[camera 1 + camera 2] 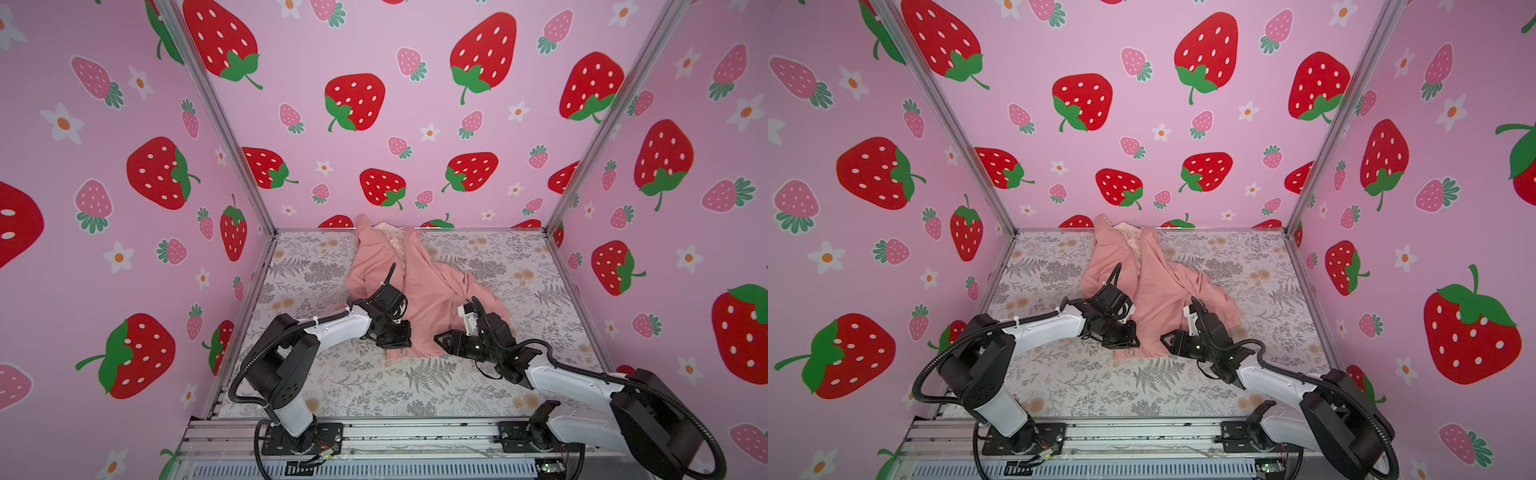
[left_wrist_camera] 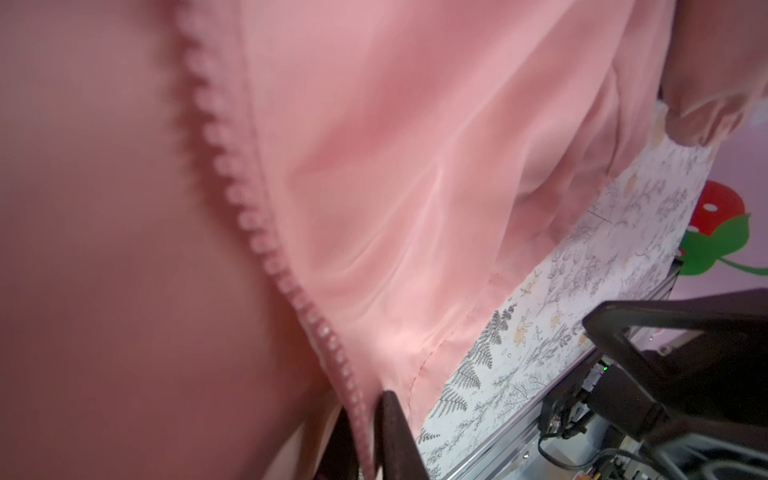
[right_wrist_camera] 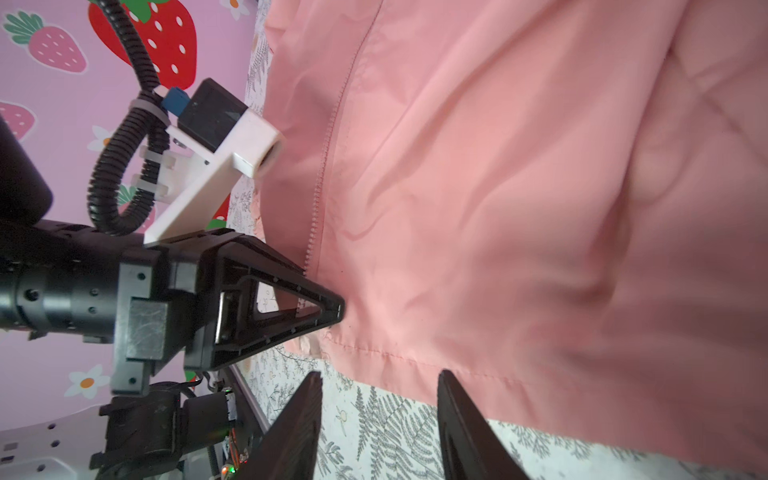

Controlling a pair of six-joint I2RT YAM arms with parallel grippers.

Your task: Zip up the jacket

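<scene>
**Ana:** Where does the jacket (image 1: 419, 291) sit right now?

**Ben:** Flat on the floral tabletop (image 1: 374, 386), with the hood (image 1: 382, 232) by the back wall and the hem (image 3: 415, 361) toward the arms. The front gapes near the hood, showing cream lining.

**Ana:** And the claws?

**Ben:** The left claw (image 3: 332, 309) is clenched on the front edge just above the hem. In its own wrist view the zipper teeth (image 2: 249, 224) run straight in between its fingers. The right claw (image 3: 380, 374) is released, fingers apart with nothing between them, poised over the tabletop just short of the hem.

**Ana:** What worries you from here?

**Ben:** I can't find the slider in any view. If the left claw has pinched only teeth and cloth, I'd expect a pull toward the hood to drag the whole jacket without closing anything. The fabric looks thin and slick, so it may also slip free under tension.

**Ana:** And the right side?

**Ben:** If it bites the hem too far from the teeth, or catches both layers, the panel probably bunches and the rows won't line up. The two claws are also near each other, so a careless approach risks a knock.
</scene>
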